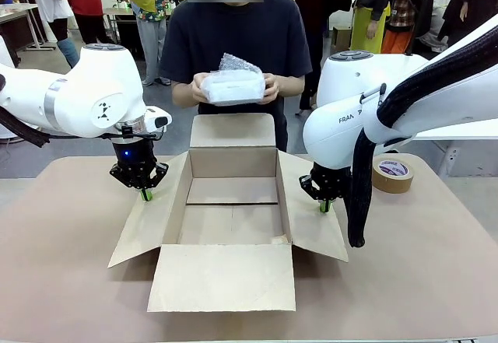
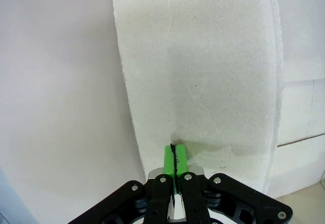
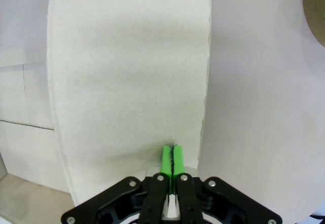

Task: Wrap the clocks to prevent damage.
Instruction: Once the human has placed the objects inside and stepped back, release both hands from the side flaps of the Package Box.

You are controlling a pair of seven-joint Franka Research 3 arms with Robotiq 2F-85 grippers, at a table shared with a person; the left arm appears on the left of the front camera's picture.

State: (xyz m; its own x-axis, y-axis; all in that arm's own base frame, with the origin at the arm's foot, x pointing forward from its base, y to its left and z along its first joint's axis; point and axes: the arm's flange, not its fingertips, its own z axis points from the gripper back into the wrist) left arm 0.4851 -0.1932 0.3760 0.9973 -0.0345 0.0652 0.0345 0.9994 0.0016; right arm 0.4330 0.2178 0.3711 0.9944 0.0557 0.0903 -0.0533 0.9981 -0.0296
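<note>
Brown table (image 1: 62, 281) in a busy room, with people standing behind.

Front view: an open cardboard box (image 1: 233, 162) sits mid-table, the left, right and near flaps splayed outward and the far flap roughly upright. At the far side a person (image 1: 233, 32) holds a bubble-wrapped bundle (image 1: 233, 86) in both hands (image 1: 199, 86), raised at chest height above the box's far flap. What is inside cannot be made out through the wrap. The left gripper (image 1: 145, 194) points straight down at the outer edge of the left flap (image 1: 152, 222). The right gripper (image 1: 325, 204) does the same at the right flap (image 1: 315, 222). A roll of tape (image 1: 393, 173) lies flat on the table, near the right arm and apart from the box.

Left wrist view: the green pads (image 2: 169, 158) are clenched flat against each other with nothing between them. Their tips meet the cardboard flap close to its edge. Bare table lies to one side and the box interior to the other.

Right wrist view: the pads (image 3: 167, 159) are likewise pressed together and empty, tips on the flap just inside its edge, with table beyond it.
</note>
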